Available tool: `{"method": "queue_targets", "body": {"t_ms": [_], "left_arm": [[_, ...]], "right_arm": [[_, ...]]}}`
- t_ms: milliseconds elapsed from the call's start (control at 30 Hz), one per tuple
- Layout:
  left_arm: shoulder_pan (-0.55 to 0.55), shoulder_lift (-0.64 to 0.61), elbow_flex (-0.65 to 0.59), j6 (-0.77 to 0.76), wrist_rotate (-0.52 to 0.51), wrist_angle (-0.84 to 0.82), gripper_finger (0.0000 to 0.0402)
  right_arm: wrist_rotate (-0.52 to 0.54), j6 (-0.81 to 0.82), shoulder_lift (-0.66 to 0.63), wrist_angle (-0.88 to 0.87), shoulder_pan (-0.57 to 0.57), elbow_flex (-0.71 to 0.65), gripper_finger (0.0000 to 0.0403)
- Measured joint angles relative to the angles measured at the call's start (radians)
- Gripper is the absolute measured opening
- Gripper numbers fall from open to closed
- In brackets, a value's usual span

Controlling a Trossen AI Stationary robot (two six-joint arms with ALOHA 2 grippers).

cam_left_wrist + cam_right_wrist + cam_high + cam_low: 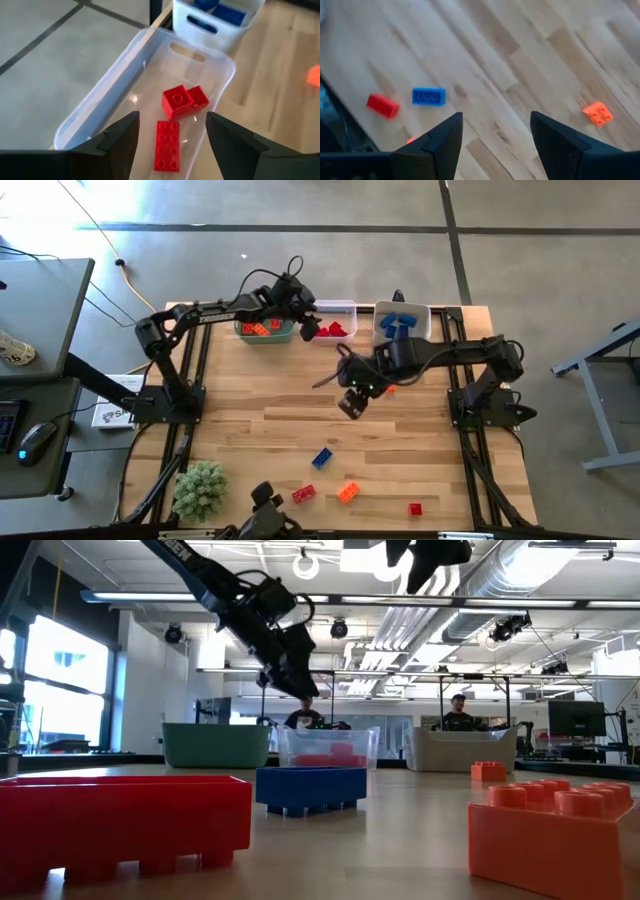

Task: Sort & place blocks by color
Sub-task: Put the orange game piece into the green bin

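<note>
Small red, orange and blue studded blocks. My left gripper (pixel 310 330) (pixel 172 117) hangs open and empty over the clear bin (pixel 346 307), where red blocks (pixel 177 100) lie on the floor. My right gripper (pixel 352 402) (pixel 496 117) is open and empty above mid-table, an orange block (pixel 388 390) beside it. Loose on the near table lie a blue block (pixel 322 458) (pixel 428 96), a red block (pixel 303 495) (pixel 382 105), an orange block (pixel 348 492) and another red one (pixel 415 508). Orange blocks sit in the green bin (pixel 265 330), blue ones in the white bin (pixel 402 320).
The three bins stand in a row along the far edge. A green spiky ball (pixel 200 488) sits at the near left corner. Bare wood lies between the bins and the loose blocks. In the low view, people (pixel 458 712) sit in the room behind the table.
</note>
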Motion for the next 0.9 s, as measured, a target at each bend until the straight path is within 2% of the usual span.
{"method": "queue_targets", "body": {"t_ms": [400, 667, 900], "left_arm": [[-0.039, -0.212, 0.0, -0.057, 0.001, -0.251, 0.0217], [-0.132, -0.332, 0.0, -0.143, -0.003, -0.452, 0.0217], [-0.215, -0.405, 0.0, -0.219, -0.013, -0.562, 0.0217]], "right_arm": [[-0.004, -0.191, 0.008, 0.032, 0.093, 0.0, 0.022], [-0.027, -0.473, 0.069, 0.092, 0.206, -0.001, 0.022], [-0.035, -0.672, 0.129, 0.108, 0.308, -0.001, 0.022]]}}
